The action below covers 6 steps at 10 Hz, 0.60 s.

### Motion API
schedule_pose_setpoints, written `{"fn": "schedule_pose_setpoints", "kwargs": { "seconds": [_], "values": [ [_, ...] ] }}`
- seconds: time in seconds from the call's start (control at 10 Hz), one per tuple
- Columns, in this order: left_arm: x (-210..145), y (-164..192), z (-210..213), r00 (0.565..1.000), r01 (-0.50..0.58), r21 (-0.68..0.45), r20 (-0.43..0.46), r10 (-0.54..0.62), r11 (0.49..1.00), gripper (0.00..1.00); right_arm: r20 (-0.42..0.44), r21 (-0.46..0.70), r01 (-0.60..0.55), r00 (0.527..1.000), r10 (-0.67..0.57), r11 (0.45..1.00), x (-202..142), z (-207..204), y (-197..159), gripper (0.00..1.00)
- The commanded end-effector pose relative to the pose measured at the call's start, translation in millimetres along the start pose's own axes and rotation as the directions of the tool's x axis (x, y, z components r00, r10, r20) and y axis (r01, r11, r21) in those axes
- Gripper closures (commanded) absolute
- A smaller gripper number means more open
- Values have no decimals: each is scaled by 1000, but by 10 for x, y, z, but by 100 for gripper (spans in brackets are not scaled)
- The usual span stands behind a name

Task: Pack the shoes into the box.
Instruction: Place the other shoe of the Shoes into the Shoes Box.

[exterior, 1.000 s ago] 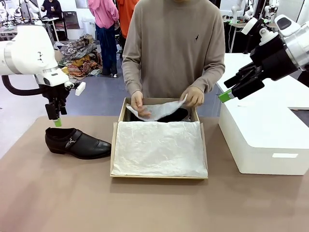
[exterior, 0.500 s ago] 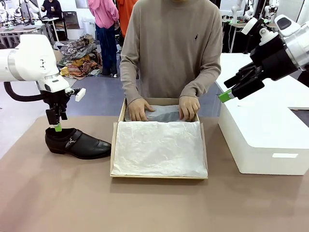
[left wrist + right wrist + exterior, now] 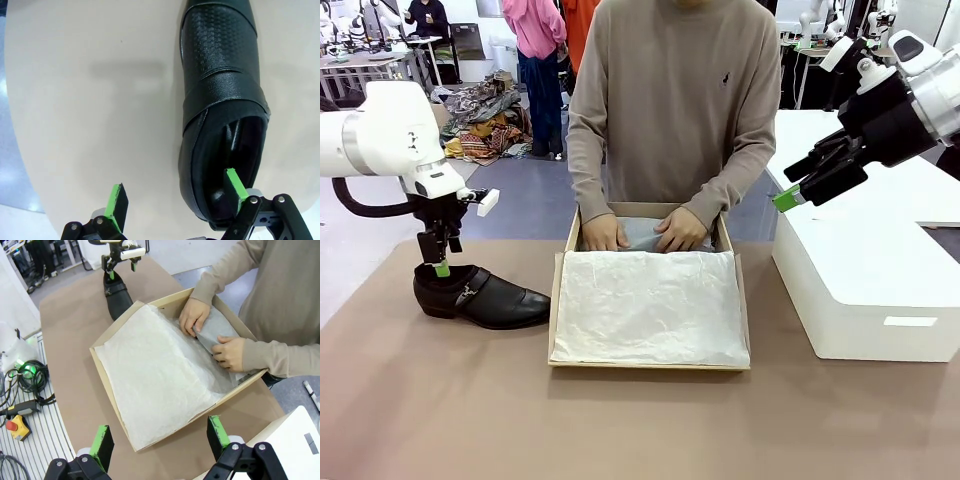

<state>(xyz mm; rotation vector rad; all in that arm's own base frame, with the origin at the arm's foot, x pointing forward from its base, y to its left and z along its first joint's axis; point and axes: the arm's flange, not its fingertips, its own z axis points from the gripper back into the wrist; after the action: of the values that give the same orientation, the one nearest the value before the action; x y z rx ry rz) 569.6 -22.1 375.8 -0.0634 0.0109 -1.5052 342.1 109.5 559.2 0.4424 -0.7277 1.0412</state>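
There's little to read from here. The small dark emblem (image 3: pixel 728 77) on the person's beige sweater and the pale label (image 3: pixel 910 321) on the white box (image 3: pixel 860 290) at the right are too small to make out.

The shoe (image 3: pixel 485 297) lies on the brown table (image 3: pixel 440 400) at the left of the front view, its toe just beside the box (image 3: pixel 557 300). The left gripper (image 3: pixel 441 262) hangs over the heel. Its wrist camera shows the fingers spread wide and pinching nothing. One green pad (image 3: pixel 235 184) is over the shoe's opening and the other pad (image 3: pixel 116 202) is outside it, above the table. That close view also brings out the woven texture between the strap and the toe seam.

The right gripper (image 3: pixel 788 188) hangs at the upper right, fingers apart and empty. Its camera looks down on white tissue paper (image 3: pixel 155 370) spread across the box. At the far end, one hand (image 3: pixel 195 315) and the other hand (image 3: pixel 229 352) press a greyer fold. A yellow unit with a red button (image 3: pixel 15 424) sits at the lower left of that view.
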Motion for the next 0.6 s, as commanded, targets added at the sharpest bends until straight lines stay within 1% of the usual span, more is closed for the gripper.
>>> {"fn": "schedule_pose_setpoints", "kwargs": {
  "seconds": [0.0,0.5],
  "values": [
    [-44,18,-52,1000,19,3,17,-19,1000,0,29,18,-20,999,20,1000,-3,-10,-34,0],
    [-47,76,-260,1000,-7,-31,27,7,1000,0,29,18,-20,999,20,1000,-3,-10,-34,0]
  ]
}}
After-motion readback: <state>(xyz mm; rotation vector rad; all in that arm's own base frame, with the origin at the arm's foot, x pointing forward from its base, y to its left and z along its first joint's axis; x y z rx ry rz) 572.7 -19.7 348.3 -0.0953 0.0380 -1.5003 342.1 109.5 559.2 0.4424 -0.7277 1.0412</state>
